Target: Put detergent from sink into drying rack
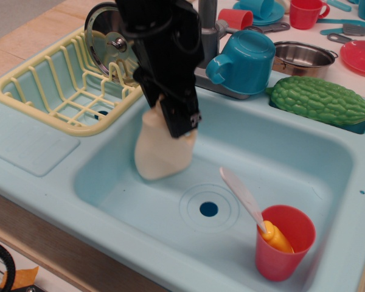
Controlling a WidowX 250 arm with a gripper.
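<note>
**Detergent gripped at the neck, tilting above the sink floor**

Wooden countertop frames a light blue sink [328,182] in the only view, with toy dishes crowding the far edge behind the arm. The black gripper [175,118] comes down from above and is closed on the upper part of the detergent [161,152]; its fingers hide the neck and handle, so exactly where they bite cannot be told. The cream body hangs directly below the gripper, leaning, its base swung toward the near-left and looking blurred, apparently just clear of the basin floor, though contact cannot be ruled out.

Up and to the left of the gripper sits the drying rack [30,76], its near rail just beside the bottle's shoulder. A steel lid [112,42] stands in the rack's far right corner, close behind the gripper. Well down and to the right stands a red cup [283,243] with a white-handled utensil [243,198] leaning out toward the drain. To the right and behind are a teal cup [249,61] and a green bitter gourd [319,100].

Risks, as a judgement: the slanted hang suggests an off-centre hold, so the bottle may pivot or slip out during the lift. A low carry could catch its base on the rack's rail, and drifting too far back could knock the lid.
</note>
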